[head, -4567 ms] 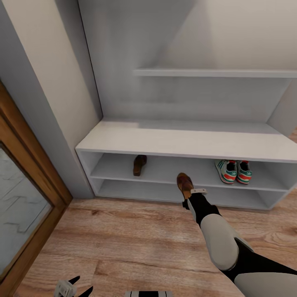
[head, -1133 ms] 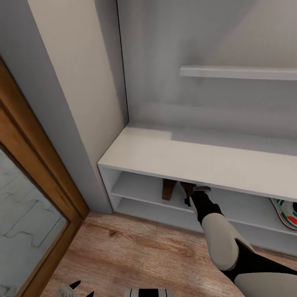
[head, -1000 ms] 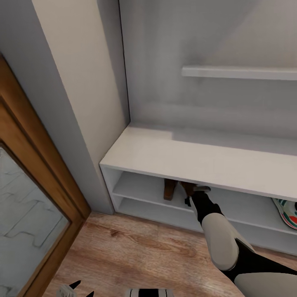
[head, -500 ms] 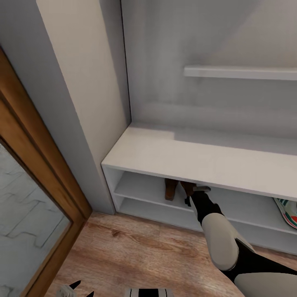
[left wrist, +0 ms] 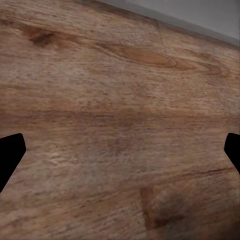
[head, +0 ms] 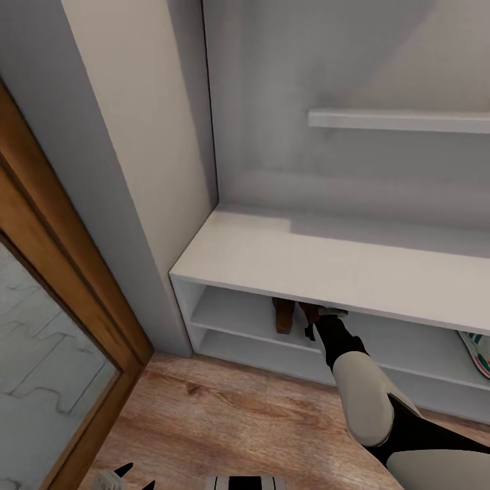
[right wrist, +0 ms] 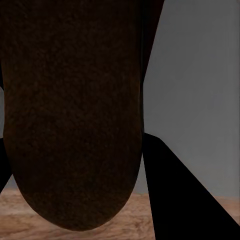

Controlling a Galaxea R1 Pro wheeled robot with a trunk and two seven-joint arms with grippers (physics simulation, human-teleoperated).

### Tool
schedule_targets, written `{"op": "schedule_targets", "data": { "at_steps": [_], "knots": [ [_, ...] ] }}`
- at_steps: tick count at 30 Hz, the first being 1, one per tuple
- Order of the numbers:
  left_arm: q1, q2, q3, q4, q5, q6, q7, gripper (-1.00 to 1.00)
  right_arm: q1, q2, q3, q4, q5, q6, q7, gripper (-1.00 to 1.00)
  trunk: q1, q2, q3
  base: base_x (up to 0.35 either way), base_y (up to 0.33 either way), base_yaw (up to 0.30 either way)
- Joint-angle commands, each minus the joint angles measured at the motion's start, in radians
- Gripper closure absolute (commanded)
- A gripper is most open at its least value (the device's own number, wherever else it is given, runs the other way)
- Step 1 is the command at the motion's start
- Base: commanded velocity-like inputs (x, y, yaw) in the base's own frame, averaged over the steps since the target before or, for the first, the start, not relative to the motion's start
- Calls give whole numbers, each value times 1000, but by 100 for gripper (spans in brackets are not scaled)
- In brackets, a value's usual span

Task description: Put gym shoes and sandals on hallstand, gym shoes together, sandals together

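The pale grey hallstand [head: 320, 262] stands against the wall. One dark-brown sandal [head: 283, 315] lies on its middle shelf, partly hidden under the top board. Right beside it is the second sandal [head: 308, 312], with my right gripper [head: 315, 321] shut on it under the board's edge. In the right wrist view that sandal's dark sole [right wrist: 70, 110] sits between the black fingers [right wrist: 175, 195]. One gym shoe [head: 477, 348] peeks in on the same shelf at the far right. My left gripper [head: 128, 474] hangs open low over the corridor floor [left wrist: 120, 100].
A wood-framed glass door [head: 54, 320] stands at the left, with a cream wall [head: 143, 150] between it and the hallstand. A wall shelf [head: 401, 121] juts out above the bench. Plank floor [head: 238, 415] lies in front of the rack.
Since 4.6 s ago my right arm has carried the sandal from in front of the rack in under the top board, beside the other sandal. Over the last second only the view drifts slightly.
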Motion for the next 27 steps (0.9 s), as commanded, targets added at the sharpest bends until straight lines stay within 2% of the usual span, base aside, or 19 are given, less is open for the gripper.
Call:
{"op": "schedule_targets", "data": {
  "at_steps": [1,16,17,27],
  "knots": [
    [-1,0,7,0,-8,-3,-5,-100,-1,1,-4,-1,-2,2,-3,100,0,0,-1,72,0,0],
    [-1,0,8,0,-7,-3,-5,-100,-1,1,-4,-2,-2,2,-4,100,0,0,-1,22,0,0],
    [-1,0,9,0,-7,-3,-5,-100,-1,1,-4,-2,-2,2,-3,-100,0,0,-1,0,0,0],
    [-1,0,8,0,-7,-3,-5,-100,-1,1,-4,-2,-1,2,-3,-100,0,0,-1,0,0,0]
  ]
}}
